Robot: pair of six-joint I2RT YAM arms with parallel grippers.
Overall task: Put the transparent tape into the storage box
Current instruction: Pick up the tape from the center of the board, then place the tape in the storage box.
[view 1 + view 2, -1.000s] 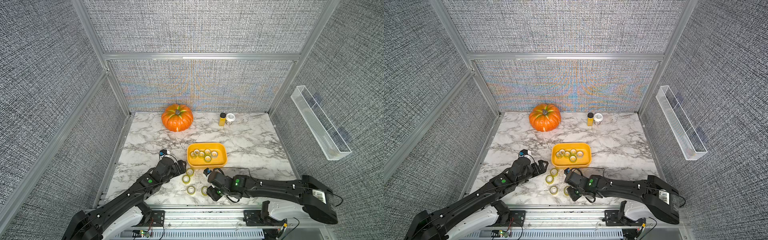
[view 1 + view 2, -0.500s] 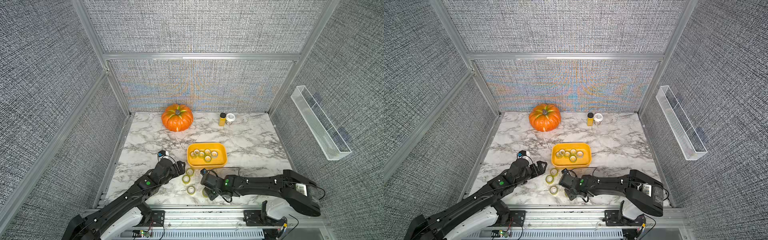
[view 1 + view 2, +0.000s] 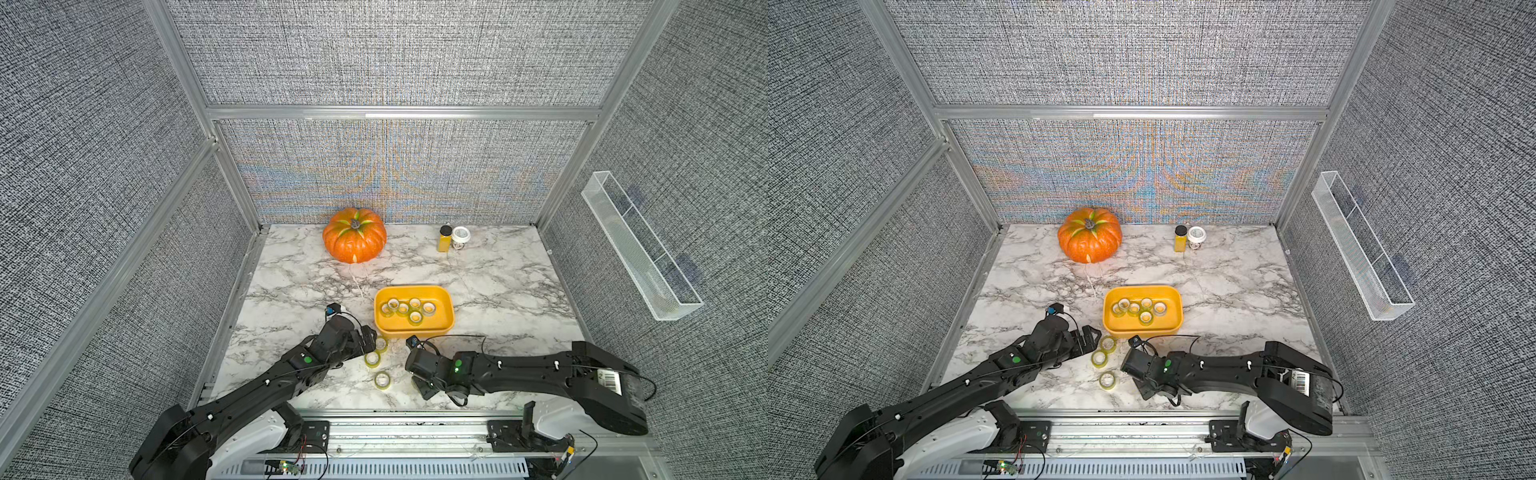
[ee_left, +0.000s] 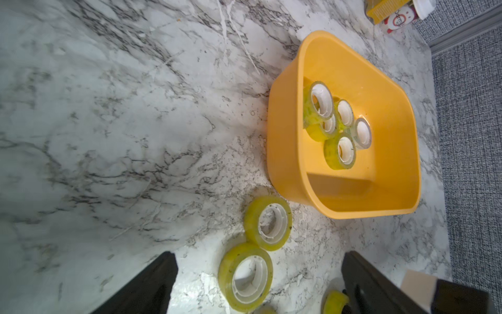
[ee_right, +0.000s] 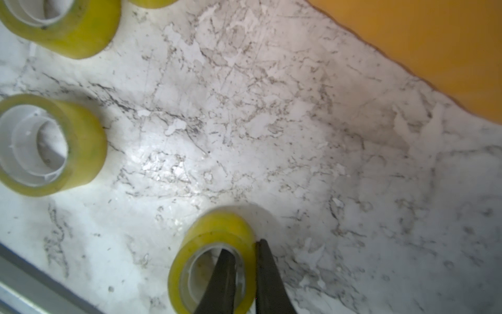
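**A:** Which step is in hand?

**B:** Pickup, right side. The right end effector (image 5: 242, 245) is clamped on one roll of transparent tape (image 5: 217, 228). One finger is down inside the pale core and the other is against the yellow outer face, with the roll's wall pinched between them. The roll is low at the front of the table (image 5: 298, 136); resting or just lifted, I cannot tell.

**A:** Left side?

**B:** The left end effector (image 4: 258, 255) stands open and empty, low over the table. One loose roll (image 4: 226, 269) shows between its fingers in the wrist view. A second (image 4: 254, 217) lies just beyond, near the storage box (image 4: 285, 130).

**A:** Tally?

**B:** Six rolls (image 3: 414, 317) lie inside the storage box in both top views. Three loose ones show on the table in front of it, the nearest (image 3: 376, 380) apart from the other two. The pinched roll is hidden under the right arm from above. I judge the task somewhat past halfway.

**A:** Next move?

**B:** Judgement only: raise the roll clear of the table, carry it over the box's near wall, and let go above a bare patch of the box floor. The pinch holds one thin wall, so the roll may swing; a slow wrist seems wise. The left arm sits close to the same cluster, so the path wants room.
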